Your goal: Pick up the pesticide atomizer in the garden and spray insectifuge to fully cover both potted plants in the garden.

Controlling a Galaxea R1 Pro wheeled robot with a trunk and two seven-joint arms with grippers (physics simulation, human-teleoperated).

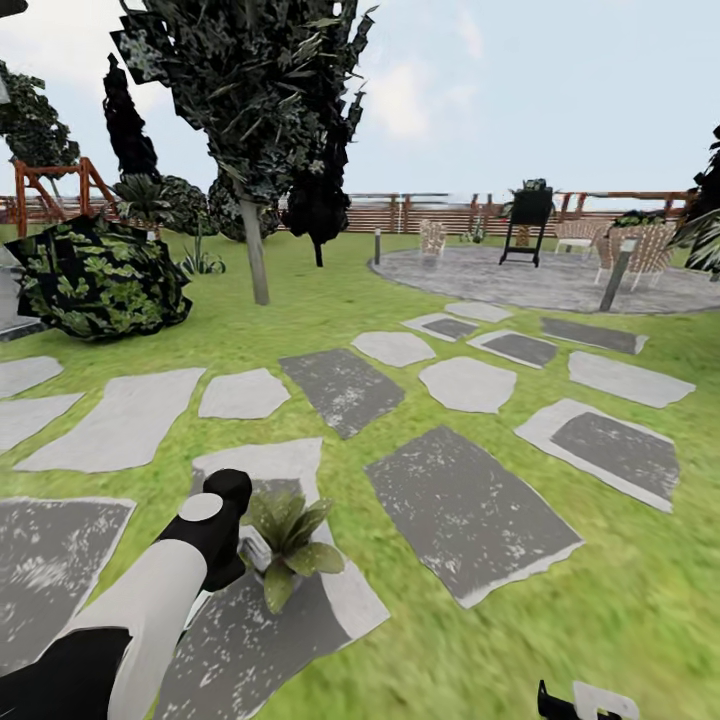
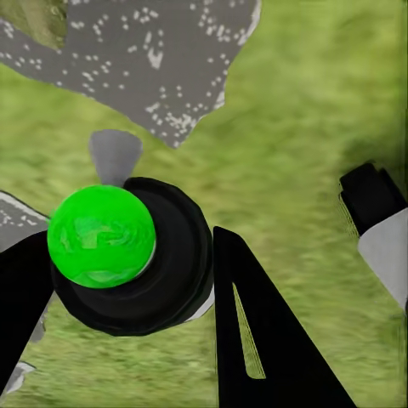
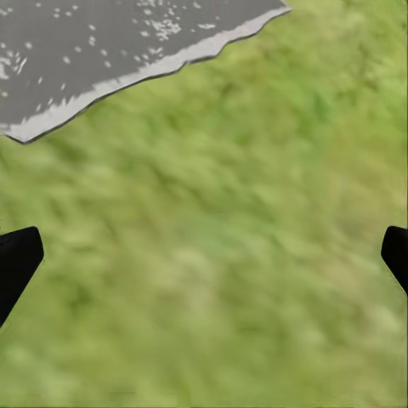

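Note:
One potted plant [image 1: 291, 541], a low rosette of pointed green leaves, sits on a grey stepping stone close in front of me. My left arm [image 1: 190, 560] reaches to just left of it. In the left wrist view, my left gripper [image 2: 129, 246] is shut on the pesticide atomizer [image 2: 174, 280], seen end-on as a round black body with a bright green top and a pale grey nozzle [image 2: 114, 154], above grass. My right gripper [image 1: 590, 702] hangs low at the right; its fingers [image 3: 17, 259] stand wide open over bare grass.
Grey stepping stones [image 1: 470, 510] cross the lawn. A leafy dark bush [image 1: 100, 275] and a small spiky tuft [image 1: 203, 263] stand at the back left, with a tree trunk [image 1: 257, 262] beside them. A round paved patio [image 1: 560, 280] with chairs lies far right before the wooden fence [image 1: 430, 212].

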